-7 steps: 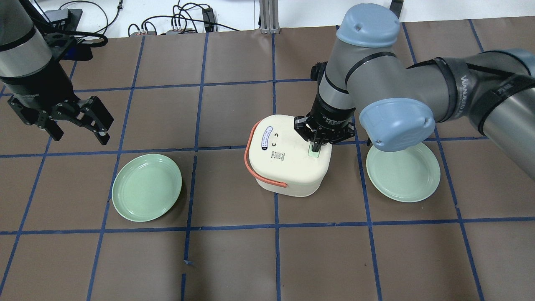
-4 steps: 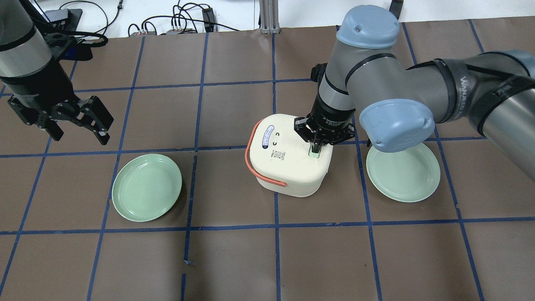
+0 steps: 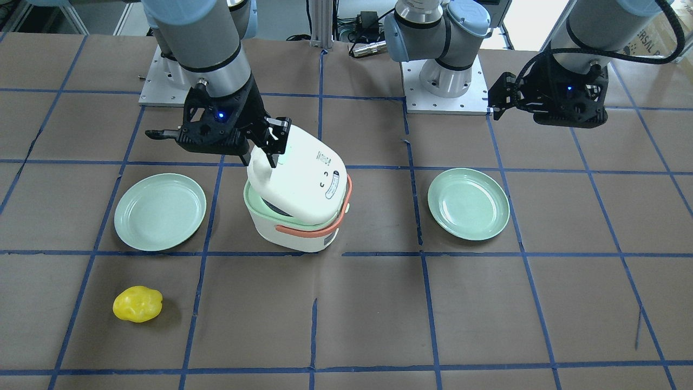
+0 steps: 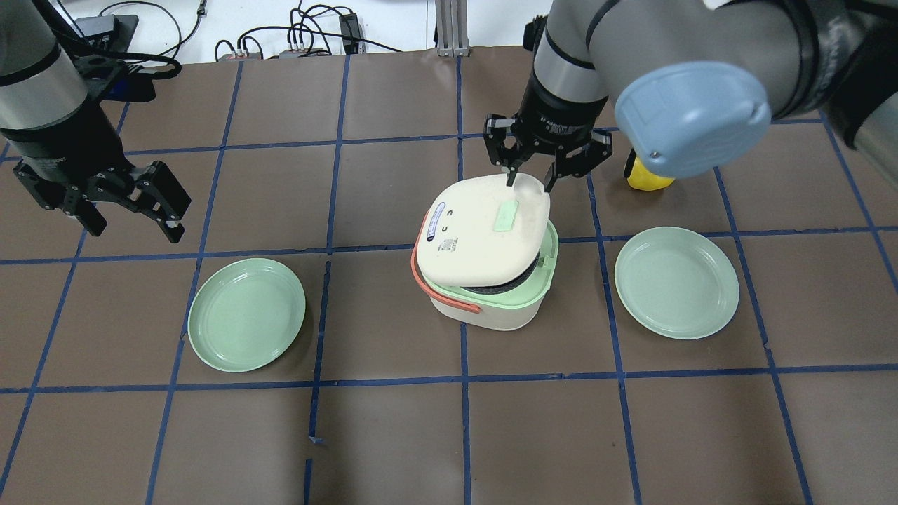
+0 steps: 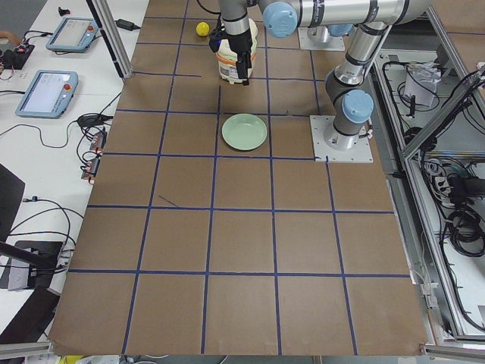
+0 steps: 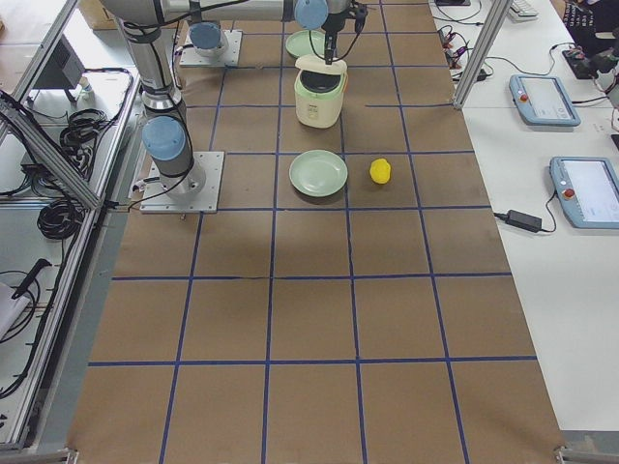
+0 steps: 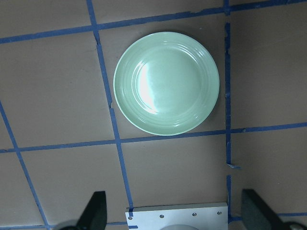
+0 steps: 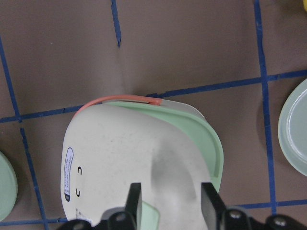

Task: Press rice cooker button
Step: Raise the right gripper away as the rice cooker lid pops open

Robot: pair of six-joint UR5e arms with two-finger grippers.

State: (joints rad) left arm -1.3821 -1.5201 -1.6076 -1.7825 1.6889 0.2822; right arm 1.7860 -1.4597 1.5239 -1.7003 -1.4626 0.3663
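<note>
The rice cooker [image 4: 491, 312] sits mid-frame with its lid [image 4: 470, 238] tilted open, so I judge the green button [image 4: 505, 215] pressed. My right tool [image 4: 528, 184] hangs spread-fingered just above the lid's raised edge, clear of it. The left tool [image 4: 133, 226], also open, idles upper left, out of the way.

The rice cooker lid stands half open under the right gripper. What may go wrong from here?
1. The open right gripper hangs close to the raised edge of the lid; moving lower could knock the lid shut or shove the cooker body.
2. The lid is only tilted up, so a low sideways retreat might snag the gripper on it.
</note>
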